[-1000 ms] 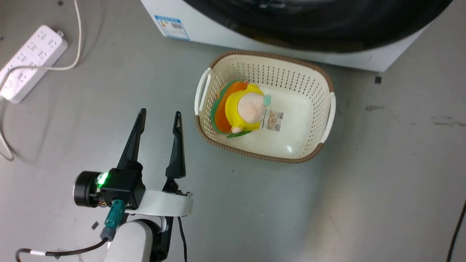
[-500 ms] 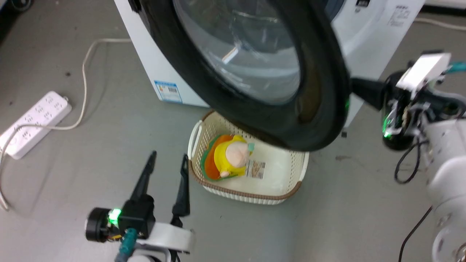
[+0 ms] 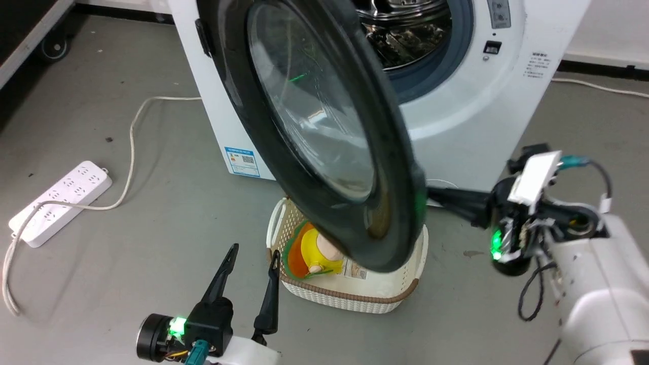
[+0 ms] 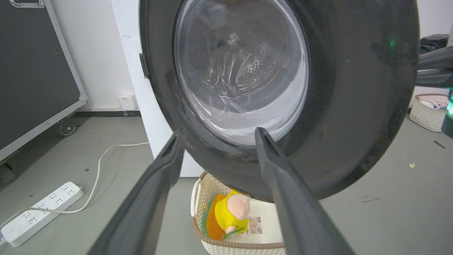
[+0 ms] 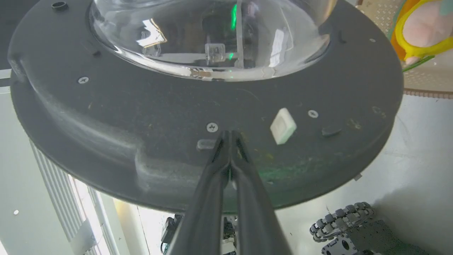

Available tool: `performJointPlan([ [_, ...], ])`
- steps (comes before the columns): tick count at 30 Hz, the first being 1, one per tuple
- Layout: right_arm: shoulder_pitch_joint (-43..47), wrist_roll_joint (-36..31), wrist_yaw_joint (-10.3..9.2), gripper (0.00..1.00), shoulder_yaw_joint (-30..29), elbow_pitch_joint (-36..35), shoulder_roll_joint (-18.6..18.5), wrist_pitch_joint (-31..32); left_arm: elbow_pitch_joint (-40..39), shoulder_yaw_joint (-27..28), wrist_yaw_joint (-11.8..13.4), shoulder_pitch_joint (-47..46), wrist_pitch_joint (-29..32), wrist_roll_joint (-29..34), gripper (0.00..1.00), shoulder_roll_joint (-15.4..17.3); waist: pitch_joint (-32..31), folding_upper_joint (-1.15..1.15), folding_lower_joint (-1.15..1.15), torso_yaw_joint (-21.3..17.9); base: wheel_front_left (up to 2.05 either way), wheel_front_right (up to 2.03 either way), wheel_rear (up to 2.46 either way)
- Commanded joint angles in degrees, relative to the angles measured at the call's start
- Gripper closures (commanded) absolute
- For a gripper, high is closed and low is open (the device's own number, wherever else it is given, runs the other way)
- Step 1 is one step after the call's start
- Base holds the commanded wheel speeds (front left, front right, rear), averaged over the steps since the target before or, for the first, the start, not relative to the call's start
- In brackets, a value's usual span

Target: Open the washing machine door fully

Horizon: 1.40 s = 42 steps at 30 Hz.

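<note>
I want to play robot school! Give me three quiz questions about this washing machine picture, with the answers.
1. True or false: the left gripper has its fingers shut tight.
2. What lies in the cream perforated plastic basket? A) a yellow plush toy B) a red sock C) a blue bottle
3. Fill in: the shut fingers touching the inner side of the large round glossy black washing machine door belong to the ____ gripper.
Key: 1 false; 2 A; 3 right gripper.

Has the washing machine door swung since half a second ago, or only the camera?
Yes. Against the machine's white front, the washing machine door has swung further left and open, uncovering more of the steel drum.
</note>
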Motion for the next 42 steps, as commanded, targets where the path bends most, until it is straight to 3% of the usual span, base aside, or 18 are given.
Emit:
performJointPlan([
  [1, 2.11, 2.88, 0.06, 1.00, 3.21, -0.76, 0.58, 0.12, 0.27, 0.19, -0.22, 0.70, -0.32, -0.32, 0.00, 0.09, -0.19, 0.00, 0.00, 0.28, 0.00, 0.00, 0.00],
  [11, 8.83, 20.68, 0.06, 1.00, 24.18, -6.54, 0.59, -5.58, 1.02, 0.61, -0.19, 0.97, -0.32, -1.50, 0.00, 0.09, -0.84, 0.00, 0.00, 1.60, 0.00, 0.00, 0.00],
  [16, 10.97, 26.37, 0.06, 1.00, 32.88, -10.01, 0.59, -9.04, 1.60, 0.90, -0.66, 1.31, -0.32, -2.29, 0.00, 0.09, -1.17, 0.00, 0.00, 1.95, 0.00, 0.00, 0.00],
  [17, 11.41, 28.29, 0.06, 1.00, 35.30, -10.72, 0.59, -12.66, 2.20, 1.75, -0.73, 1.40, -0.32, -2.62, 0.00, 0.09, -1.49, 0.00, 0.00, 2.05, 0.00, 0.00, 0.00],
  [18, 11.29, 28.16, 0.06, 0.56, 35.51, -10.79, 0.59, -14.26, 2.33, 2.00, -0.86, 1.37, -0.32, -2.71, 0.00, 0.09, -1.61, 0.00, 0.00, 2.08, 0.00, 0.00, 0.00],
  [19, 11.27, 28.08, 0.06, 0.00, 35.48, -10.91, 0.59, -15.57, 2.48, 2.24, -1.06, 1.40, -0.32, -2.86, 0.00, 0.09, -1.84, 0.00, 0.00, 2.08, 0.00, 0.00, 0.00],
  [22, 11.38, 27.76, 0.06, 0.00, 34.90, -12.68, -0.09, -18.02, 2.88, 2.50, -2.03, 1.67, -0.32, -3.26, 0.00, 0.32, -2.36, 0.00, 0.00, 1.93, 0.00, 0.00, 0.00],
  [23, 13.46, 22.87, 0.06, 0.00, 32.69, -21.25, -4.56, -27.62, 4.25, 3.41, -4.19, 1.71, -0.32, -4.79, 0.00, 0.76, -3.21, 0.00, 0.00, 1.23, 0.00, 0.00, 0.00],
  [25, 14.49, 20.67, 0.06, 0.00, 32.42, -23.80, -5.93, -30.51, 4.67, 3.59, -4.83, 1.56, -0.32, -5.23, 0.00, 0.94, -3.51, 0.00, 0.00, 0.98, 0.00, 0.00, 0.00],
  [26, 16.88, 15.02, 0.06, 0.00, 32.59, -29.30, -8.99, -36.39, 5.33, 4.48, -5.57, 1.28, -0.32, -6.35, 0.00, 1.15, -4.10, 0.00, 0.00, 0.26, 0.00, 0.00, 0.00],
  [28, 18.02, 11.57, 0.06, 0.00, 32.87, -32.15, -10.59, -39.79, 5.47, 5.03, -5.72, 1.13, -0.32, -6.64, 0.00, 1.40, -4.35, 0.00, 0.00, -0.22, 0.00, 0.00, 0.00],
  [29, 20.40, 3.95, 0.06, 0.00, 33.82, -36.46, -13.69, -46.91, 5.13, 6.52, -5.68, 0.88, -0.32, -7.24, 0.00, 1.76, -4.83, 0.00, 0.00, -1.34, 0.00, 0.00, 0.00],
  [30, 20.40, 3.95, 0.06, 0.00, 33.82, -36.46, -13.69, -46.91, 5.13, 6.52, -5.68, 0.88, -0.32, -7.24, 0.00, 1.76, -4.83, 0.00, 0.00, -1.34, 0.00, 0.00, 0.00],
  [32, 24.09, -14.47, 0.06, 0.00, 36.71, -40.40, -19.41, -61.23, 4.89, 8.41, -5.81, 1.13, -0.32, -7.92, 0.00, 2.55, -5.82, 0.00, 0.00, -3.61, 0.00, 0.00, 0.00],
  [36, 28.29, -29.28, 0.06, 0.00, 32.92, -39.46, -19.49, -72.02, 5.73, 8.94, -6.46, 2.09, -0.31, -8.72, 0.00, 3.49, -6.42, 0.00, 0.00, -5.72, 0.00, 0.00, 0.00],
  [42, 38.05, -50.19, 0.06, 0.00, 21.43, -41.34, -12.71, -74.49, 6.67, 8.45, -6.89, 2.72, -0.11, -9.56, 0.00, 4.16, -6.93, 0.00, 0.00, -7.45, 0.00, 0.00, 0.00],
])
